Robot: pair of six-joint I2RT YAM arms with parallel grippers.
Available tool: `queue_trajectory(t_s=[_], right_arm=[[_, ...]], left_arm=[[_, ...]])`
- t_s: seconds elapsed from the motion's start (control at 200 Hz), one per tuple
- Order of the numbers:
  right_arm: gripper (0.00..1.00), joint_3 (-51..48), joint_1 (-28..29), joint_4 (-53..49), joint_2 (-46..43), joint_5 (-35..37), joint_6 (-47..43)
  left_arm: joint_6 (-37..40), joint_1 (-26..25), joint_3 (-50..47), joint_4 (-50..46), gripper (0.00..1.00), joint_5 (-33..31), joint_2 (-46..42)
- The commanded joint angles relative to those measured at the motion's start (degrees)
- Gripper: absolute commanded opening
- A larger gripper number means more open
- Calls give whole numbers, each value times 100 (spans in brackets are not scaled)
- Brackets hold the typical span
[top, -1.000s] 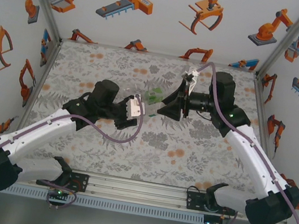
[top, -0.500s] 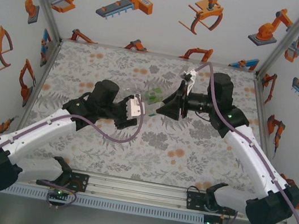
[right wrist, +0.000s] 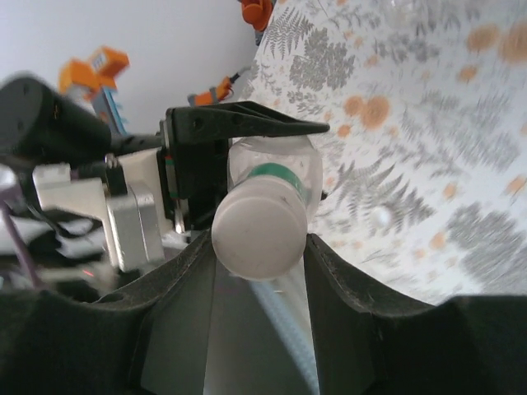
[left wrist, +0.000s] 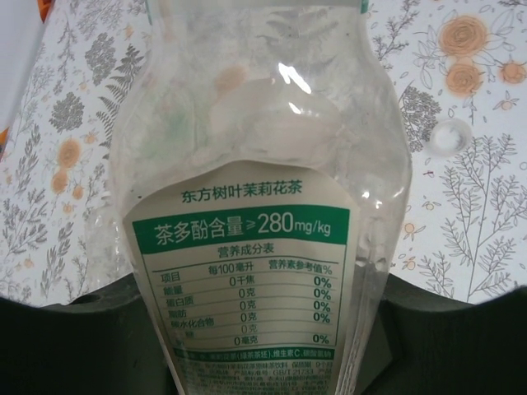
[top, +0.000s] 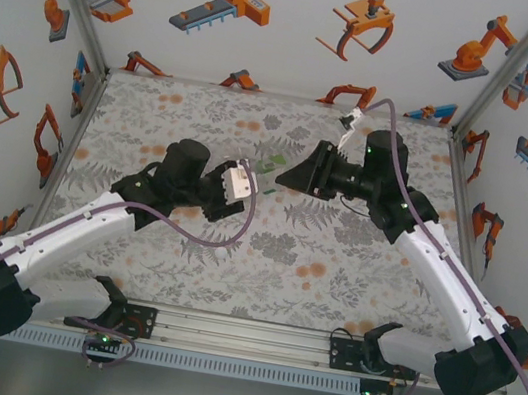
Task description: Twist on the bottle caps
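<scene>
A clear bottle (left wrist: 263, 164) with a whitish, green-printed label is held above the middle of the table (top: 354, 263), lying nearly level. My left gripper (top: 249, 182) is shut on its lower body, one dark jaw on each side of the label (left wrist: 247, 271). A white cap (right wrist: 257, 226) sits on the bottle's neck, just past a green ring. My right gripper (right wrist: 259, 247) is shut on that cap, one finger touching each side. From above, the bottle (top: 271, 166) spans the gap between the left gripper and the right gripper (top: 290, 176).
A small pale round piece (left wrist: 451, 136) lies on the flower-patterned table beyond the bottle; it is also on the table (right wrist: 380, 216) in the right wrist view. Picture-covered walls enclose the table on three sides. Both arm bases stand at the near edge.
The right gripper's jaws have narrowed onto the cap and its wrist has rolled, moving slightly toward the back. The left gripper keeps hold of the bottle, whose neck has shifted a little with it.
</scene>
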Motion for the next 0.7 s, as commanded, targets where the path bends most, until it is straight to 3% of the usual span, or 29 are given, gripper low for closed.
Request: queue_trajectory(t_s=[0.0,0.14,0.265,0.436,0.591,0.696], right_arm=[[0,-29,-25,-698,-20,650,2130],[0,-131,-25,-1015,-107,1013,2937],[0,-220,-25,-721,-57,914,3477],[0,58,-42,-840,-48,922,3052],[36,342,-56,-893,50,689,2551],[56,573,-54,-1015,11,694,1613]], left_arm=[[-36,-6,51,500,0,66,-15],[12,-11,45,533,0,207,51],[121,-33,134,316,0,270,95],[167,-42,139,214,0,372,52],[165,-45,139,130,0,403,13],[143,-47,130,105,0,458,-53]])
